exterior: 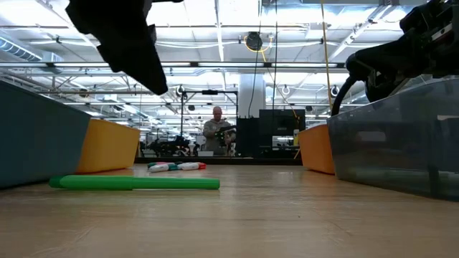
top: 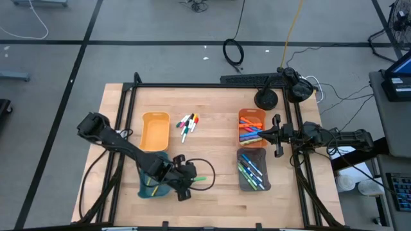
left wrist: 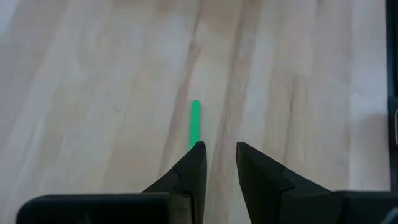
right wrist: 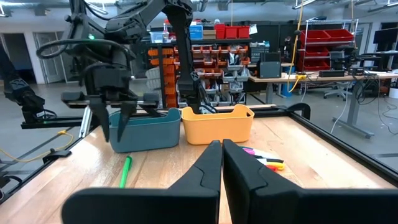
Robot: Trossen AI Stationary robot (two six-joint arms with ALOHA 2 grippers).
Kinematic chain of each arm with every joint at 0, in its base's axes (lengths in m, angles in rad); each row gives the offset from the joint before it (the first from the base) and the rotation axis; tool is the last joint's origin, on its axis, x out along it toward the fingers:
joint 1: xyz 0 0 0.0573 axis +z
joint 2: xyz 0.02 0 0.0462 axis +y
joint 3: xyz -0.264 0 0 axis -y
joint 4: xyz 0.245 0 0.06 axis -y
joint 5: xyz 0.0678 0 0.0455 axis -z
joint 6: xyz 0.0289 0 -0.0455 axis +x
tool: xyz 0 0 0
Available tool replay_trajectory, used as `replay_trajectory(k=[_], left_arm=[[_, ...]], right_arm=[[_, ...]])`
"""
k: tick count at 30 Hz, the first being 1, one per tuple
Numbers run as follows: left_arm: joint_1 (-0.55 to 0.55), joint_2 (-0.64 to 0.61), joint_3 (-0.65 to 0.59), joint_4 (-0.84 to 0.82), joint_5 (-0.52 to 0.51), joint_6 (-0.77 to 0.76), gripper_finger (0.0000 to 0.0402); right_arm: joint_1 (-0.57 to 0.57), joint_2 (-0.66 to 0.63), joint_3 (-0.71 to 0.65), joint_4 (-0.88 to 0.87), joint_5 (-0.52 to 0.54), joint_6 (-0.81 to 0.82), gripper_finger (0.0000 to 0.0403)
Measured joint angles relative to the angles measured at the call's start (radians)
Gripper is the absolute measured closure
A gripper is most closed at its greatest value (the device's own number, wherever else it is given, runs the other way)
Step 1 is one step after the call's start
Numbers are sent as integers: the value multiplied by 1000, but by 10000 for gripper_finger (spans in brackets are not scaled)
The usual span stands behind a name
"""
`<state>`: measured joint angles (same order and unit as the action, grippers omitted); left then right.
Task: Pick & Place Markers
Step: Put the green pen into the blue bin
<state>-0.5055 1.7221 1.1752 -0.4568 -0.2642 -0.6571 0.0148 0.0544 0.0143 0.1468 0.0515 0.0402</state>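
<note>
A green marker (top: 203, 179) lies flat on the wooden table near its front edge; it also shows in the low view (exterior: 136, 183) and the left wrist view (left wrist: 195, 121). My left gripper (left wrist: 221, 152) hangs open above and just short of it, slanting down, with nothing between its fingers (right wrist: 115, 124). A loose cluster of white-bodied markers (top: 187, 125) lies on the table at the middle back. My right gripper (right wrist: 222, 149) is shut on nothing and waits level at the table's right side (top: 276, 135).
A teal tray (top: 149, 185) sits under my left arm, with a yellow tray (top: 155, 131) behind it. At the right stand an orange tray (top: 252, 117) and a grey tray (top: 243, 183), both holding markers. A person (exterior: 217, 129) stands in the room far beyond the table.
</note>
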Motion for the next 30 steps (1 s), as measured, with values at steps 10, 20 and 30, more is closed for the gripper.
replay_trajectory(k=[10, 20, 30], left_arm=[[1, 155, 245, -270, 55, 27, 308], [32, 291, 337, -378, 112, 31, 308], [49, 321, 334, -390, 160, -9, 308]], right_arm=[[0, 2, 0, 1, 0, 0, 399], [0, 3, 0, 0, 0, 0, 399], [0, 2, 0, 0, 0, 0, 399]])
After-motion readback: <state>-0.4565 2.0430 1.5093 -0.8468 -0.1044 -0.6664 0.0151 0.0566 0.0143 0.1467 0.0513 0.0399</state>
